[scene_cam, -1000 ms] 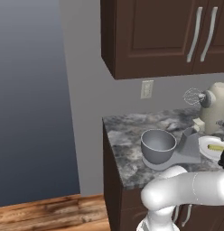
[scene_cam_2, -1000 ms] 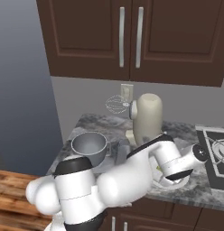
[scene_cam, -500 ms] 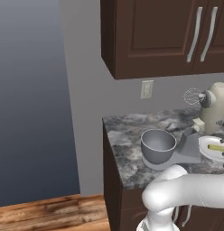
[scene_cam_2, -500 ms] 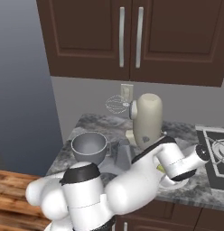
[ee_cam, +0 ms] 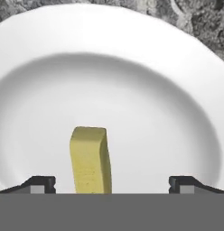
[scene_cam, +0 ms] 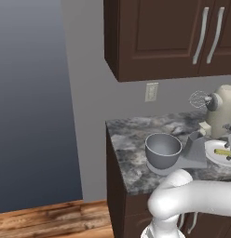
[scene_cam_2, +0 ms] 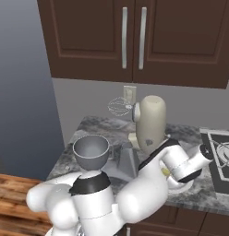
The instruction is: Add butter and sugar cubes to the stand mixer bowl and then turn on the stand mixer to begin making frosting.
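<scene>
The butter is a small yellow stick lying flat on a white plate, and it looks light, soft and greasy: a hard squeeze would likely dent it, and it could slide on the smooth plate if nudged from one side only. The best hold is probably across its two long flanks near the middle, with just enough pressure to lift it.

In the hand view its long axis runs away from the camera, nearly straight up the picture with a slight lean, so its narrow width lies across the line between the fingers. They stand spread wide, one on each side of the stick and well clear of it, grasping nothing.

The plate sits on the counter just beside the mixer; the bowl stands apart to the left.
</scene>
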